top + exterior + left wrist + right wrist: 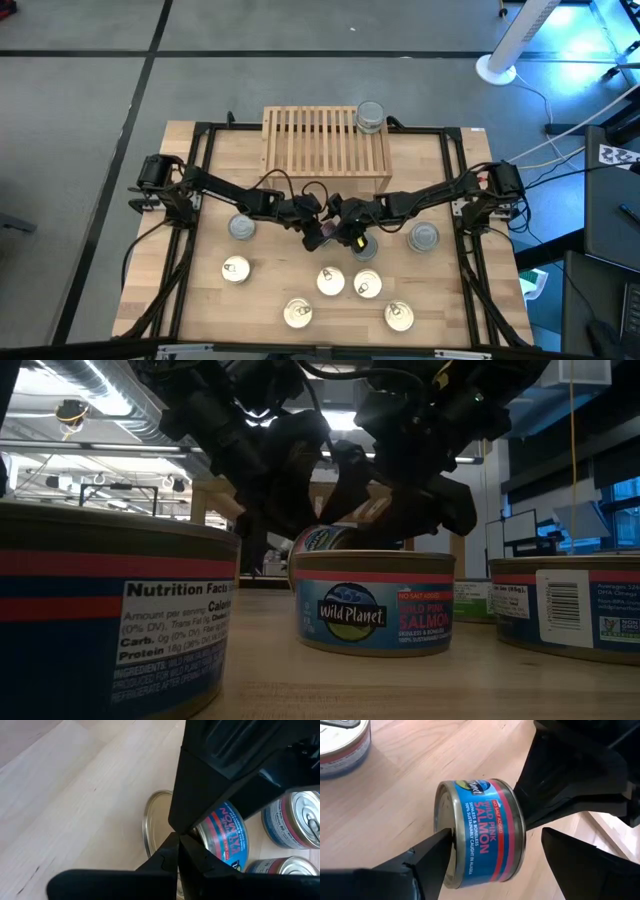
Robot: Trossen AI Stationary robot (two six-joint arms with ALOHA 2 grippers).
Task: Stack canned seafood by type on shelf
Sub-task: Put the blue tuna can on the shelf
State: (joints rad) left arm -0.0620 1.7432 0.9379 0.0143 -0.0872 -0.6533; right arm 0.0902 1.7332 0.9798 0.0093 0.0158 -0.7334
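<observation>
Slatted light-wood shelf (325, 150) at the table's far edge carries one silver-lidded tin (370, 116) on its right corner. Mid-table, the right gripper (495, 857) stands spread around a tipped blue-and-red salmon can (480, 837); the left gripper (179, 847) is clenched on its rim, partly hiding it. Gold-lidded tins (331, 281) crowd the near side.

From above, both end effectors crowd over the tilted can (480, 832), hiding it almost wholly. In the low view it (322, 538) peeks out behind another can (372, 602), and the nearest can (110, 615) runs off the edge. The shelf (325, 140) can's (370, 116) label is too small to read.
</observation>
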